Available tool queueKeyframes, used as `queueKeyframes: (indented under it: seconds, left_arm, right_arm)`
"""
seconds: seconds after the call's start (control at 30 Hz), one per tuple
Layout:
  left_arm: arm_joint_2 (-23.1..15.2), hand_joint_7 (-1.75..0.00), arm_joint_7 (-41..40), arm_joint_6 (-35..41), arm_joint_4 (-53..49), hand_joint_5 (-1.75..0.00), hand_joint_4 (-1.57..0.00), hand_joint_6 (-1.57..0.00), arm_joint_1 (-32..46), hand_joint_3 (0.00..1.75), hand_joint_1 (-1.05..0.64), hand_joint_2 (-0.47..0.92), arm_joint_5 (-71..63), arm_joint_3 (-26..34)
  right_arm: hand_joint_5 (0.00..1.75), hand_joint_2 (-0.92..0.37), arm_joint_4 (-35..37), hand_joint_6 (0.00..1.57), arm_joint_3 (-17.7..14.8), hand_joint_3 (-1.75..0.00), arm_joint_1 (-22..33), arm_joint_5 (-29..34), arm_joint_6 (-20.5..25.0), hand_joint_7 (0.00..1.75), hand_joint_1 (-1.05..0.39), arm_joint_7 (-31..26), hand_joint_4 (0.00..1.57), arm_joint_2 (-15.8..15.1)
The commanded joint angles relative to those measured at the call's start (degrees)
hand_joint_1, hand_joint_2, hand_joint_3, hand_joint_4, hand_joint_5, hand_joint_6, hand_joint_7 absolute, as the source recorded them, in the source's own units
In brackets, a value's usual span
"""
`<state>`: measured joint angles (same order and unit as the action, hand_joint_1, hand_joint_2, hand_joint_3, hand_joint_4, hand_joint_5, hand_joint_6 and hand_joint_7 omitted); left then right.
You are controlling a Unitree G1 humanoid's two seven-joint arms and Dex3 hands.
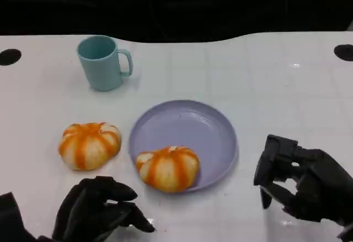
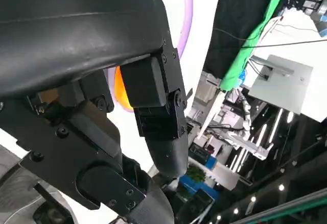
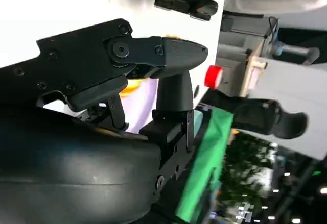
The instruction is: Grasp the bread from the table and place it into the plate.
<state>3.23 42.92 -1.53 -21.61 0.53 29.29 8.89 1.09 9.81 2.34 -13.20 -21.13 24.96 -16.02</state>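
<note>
Two orange-and-cream striped bread buns are in the head view. One bread (image 1: 89, 144) lies on the white table left of the purple plate (image 1: 215, 126). The other bread (image 1: 168, 167) sits on the plate's front-left part, over its rim. My left hand (image 1: 99, 209) hovers near the table's front edge, just below and left of that bun, fingers loosely apart and holding nothing. My right hand (image 1: 303, 184) is to the right of the plate, empty, with a gap between thumb and fingers. The left wrist view catches an orange bit of bread (image 2: 120, 89) and the plate's rim (image 2: 186, 9) past the fingers.
A teal mug (image 1: 103, 63) stands upright at the back left, handle toward the right. The white table (image 1: 276, 87) stretches bare to the right and behind the plate. Dark round holes mark its far corners.
</note>
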Motion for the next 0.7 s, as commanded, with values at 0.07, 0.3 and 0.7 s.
queueKeyframes:
  seconds: [0.07,0.3,0.7]
  left_arm:
    - [-0.95,-0.19,-0.48,0.39,0.94,-0.46,-1.57,-1.57,0.44,0.0,-0.96,0.58,0.14,0.39]
    - [-1.15,-0.2,-0.57,0.86,1.57,-0.46,-1.57,-1.57,0.71,0.0,-0.96,0.58,0.25,0.51]
    - [-1.11,-0.19,-0.37,0.52,1.26,-0.46,-1.57,-1.57,0.5,0.0,-0.95,0.58,0.08,0.6]
  right_arm:
    - [1.75,-0.92,-1.81,0.58,-1.32,-0.5,1.79,0.35,3.85,1.75,-0.57,-0.57,0.92,1.49]
    - [1.75,-0.92,-1.0,0.66,-2.62,-0.51,1.98,-1.82,7.95,1.75,-0.56,0.81,0.93,3.41]
    - [1.75,-0.92,-4.25,0.83,-4.87,-0.49,2.84,-5.78,18.95,1.75,-0.59,3.86,1.04,3.6]
